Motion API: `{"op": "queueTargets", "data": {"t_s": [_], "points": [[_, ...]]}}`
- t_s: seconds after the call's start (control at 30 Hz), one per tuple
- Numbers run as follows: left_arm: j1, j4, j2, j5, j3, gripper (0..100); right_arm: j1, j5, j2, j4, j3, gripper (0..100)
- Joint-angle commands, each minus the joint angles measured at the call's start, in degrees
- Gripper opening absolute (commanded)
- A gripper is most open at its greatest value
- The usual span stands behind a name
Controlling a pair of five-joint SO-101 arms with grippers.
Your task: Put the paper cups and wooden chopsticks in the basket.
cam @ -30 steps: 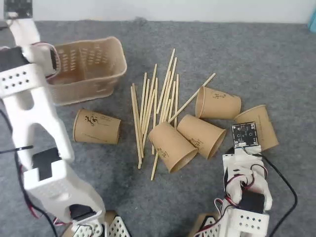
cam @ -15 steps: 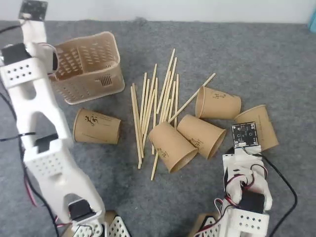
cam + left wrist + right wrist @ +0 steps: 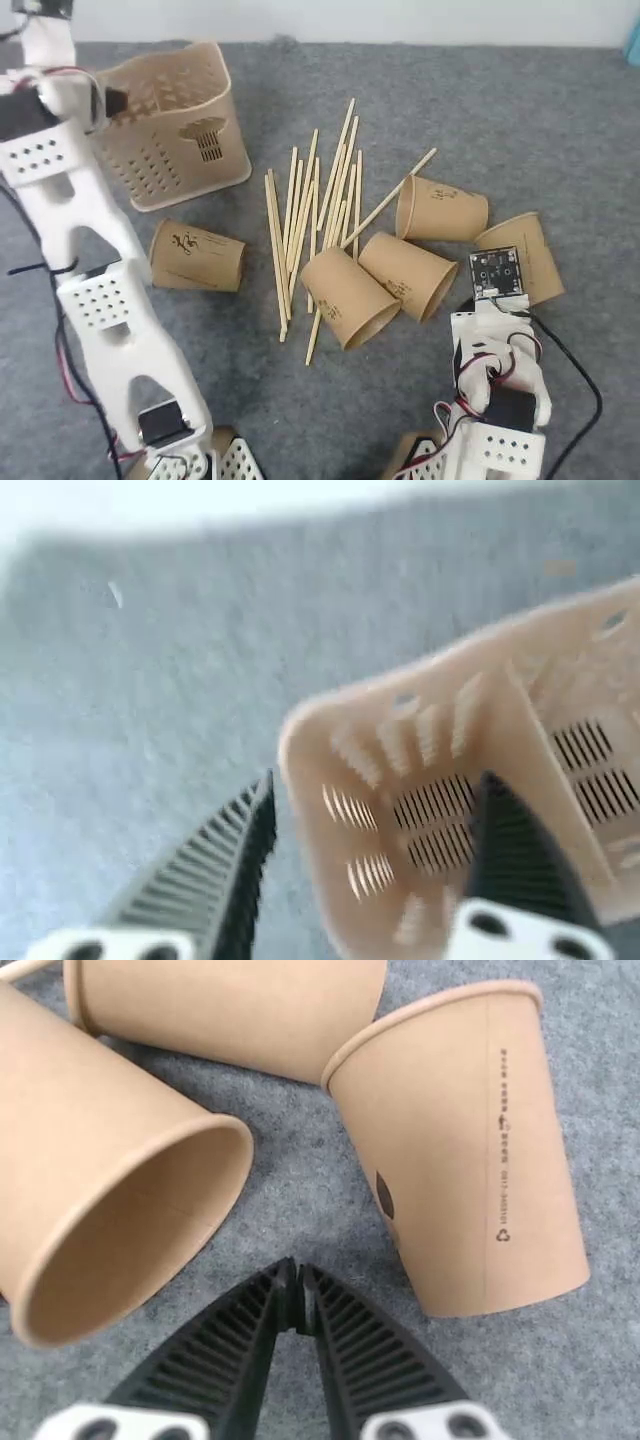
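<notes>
Left gripper (image 3: 378,780) is at the far left of the grey mat (image 3: 520,110), fingers (image 3: 225,880) spread wide astride one corner of the tan plastic basket (image 3: 190,150). The wrist view is blurred, so contact isn't crisp, but it looks like the gripper is letting go of the basket wall. The basket is upright on its base. Its slotted side wall faces the high camera and its mouth is turned upwards.

The wooden chopsticks (image 3: 315,215) lie loose in a fan on the mat, just right of the basket, mostly running near-to-far. One stray chopstick (image 3: 400,193) slants off past the rim of the far cup (image 3: 442,208).

There are five paper cups, all on their sides on the mat, outside the basket. The lone cup (image 3: 195,257) is just in front of the basket, left of the chopsticks. The other four cluster right of the chopsticks:
- The near cup (image 3: 348,297) lies over some chopstick ends.
- The middle cup (image 3: 408,275) is right beside it.
- The far cup lies beyond those two.
- The right-hand cup (image 3: 520,255) is partly under the right arm's wrist camera (image 3: 497,272).

Right gripper (image 3: 298,1280) is clenched, tips pressed together on themselves. It sits low over bare mat, between the middle cup's open mouth and the right-hand cup's side.
</notes>
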Motion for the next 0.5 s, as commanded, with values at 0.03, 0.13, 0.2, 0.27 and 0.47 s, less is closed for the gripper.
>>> {"op": "queueTargets", "data": {"t_s": [0.03, 0.13, 0.2, 0.27, 0.47], "points": [[0.26, 2.02, -6.86, -0.26, -2.59, 32, 0.48, 0.79, -0.31, -0.92, 1.05, 0.9], [-0.97, 2.11, -11.34, 4.31, 0.57, 32, 0.48, 0.79, -0.31, -0.92, 1.05, 0.9], [-1.32, 2.11, -15.47, 6.86, 5.14, 32, 0.48, 0.79, -0.31, -0.92, 1.05, 0.9], [-1.41, 2.11, -20.84, 8.79, 11.91, 32, 0.48, 0.79, -0.31, -0.92, 1.05, 0.9], [-1.05, 2.02, -42.29, 12.4, 42.15, 32, 0.48, 0.79, -0.31, -0.92, 1.05, 0.9]]}}
